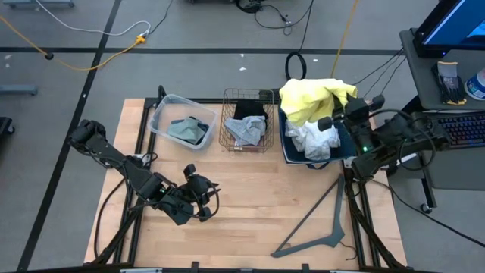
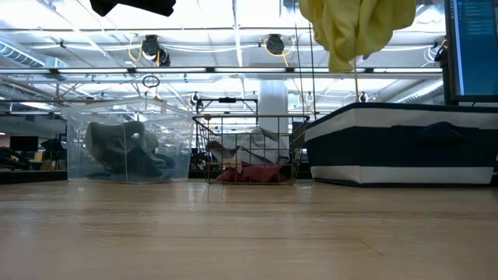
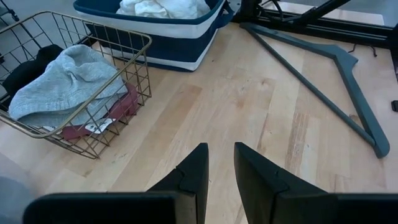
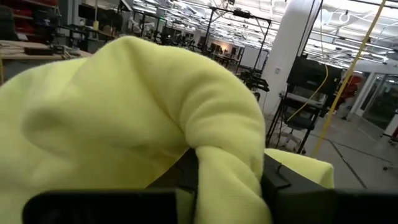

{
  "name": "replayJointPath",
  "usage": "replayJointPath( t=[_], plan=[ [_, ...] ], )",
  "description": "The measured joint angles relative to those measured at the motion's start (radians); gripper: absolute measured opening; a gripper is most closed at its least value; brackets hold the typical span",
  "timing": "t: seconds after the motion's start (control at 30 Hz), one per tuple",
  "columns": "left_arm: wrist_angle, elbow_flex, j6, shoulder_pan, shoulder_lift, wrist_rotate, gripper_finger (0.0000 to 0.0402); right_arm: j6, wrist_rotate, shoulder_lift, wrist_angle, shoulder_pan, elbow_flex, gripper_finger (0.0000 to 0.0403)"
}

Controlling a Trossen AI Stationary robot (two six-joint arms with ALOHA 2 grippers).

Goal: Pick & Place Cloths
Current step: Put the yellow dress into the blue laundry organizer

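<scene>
High view: right gripper (image 1: pixel 324 121) was clamped on the yellow cloth (image 1: pixel 311 98), bunched between its fingers and held up over the navy bin (image 1: pixel 288 148); white cloths (image 1: pixel 314 140) lay in the bin right below it. Left gripper (image 1: pixel 204 208) hung well above bare table (image 1: pixel 250 205), holding nothing, fingers nearly together with a narrow gap. Ahead of it, the wire basket (image 1: pixel 246 121) held grey, black and maroon cloths; the clear tub (image 1: pixel 178 121) held a blue-grey one.

Bright yellow cloth (image 1: pixel 312 98) hangs bunched, lifted above the white cloths (image 1: pixel 314 140); light grey cloth (image 1: pixel 246 130) lies atop maroon (image 3: pixel 109 115) and black (image 1: pixel 250 110); blue-grey cloth (image 1: pixel 188 130) lies crumpled apart
</scene>
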Motion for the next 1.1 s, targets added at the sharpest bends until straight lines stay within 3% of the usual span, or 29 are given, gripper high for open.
replayJointPath(
  t=[0.17, 0.4, 0.5, 0.8, 0.93, 1.1],
  plan=[
    [0.014, 0.000, 0.000, 0.000, 0.000, 0.002, 0.0081, -0.021, -0.016, 0.008, -0.019, 0.000, -0.001, 0.0060],
    [0.015, 0.000, 0.000, 0.000, 0.000, 0.002, 0.0081, -0.109, -0.296, 0.068, -0.047, 0.023, 0.006, 0.0060],
    [0.020, 0.000, -0.001, 0.000, 0.000, 0.002, 0.0081, -0.125, -0.364, 0.109, -0.107, 0.015, 0.057, 0.0060],
    [0.021, 0.000, -0.010, 0.000, 0.000, 0.007, 0.0081, -0.050, -0.539, 0.234, -0.527, -0.046, 0.362, 0.0060],
    [0.021, 0.000, -0.014, 0.000, 0.000, 0.032, 0.0081, 0.027, -0.542, 0.267, -0.712, -0.110, 0.466, 0.0060],
    [0.022, 0.000, -0.014, 0.002, 0.000, 0.035, 0.0081, 0.194, -0.533, 0.275, -0.980, -0.208, 0.489, 0.0060]
  ],
)
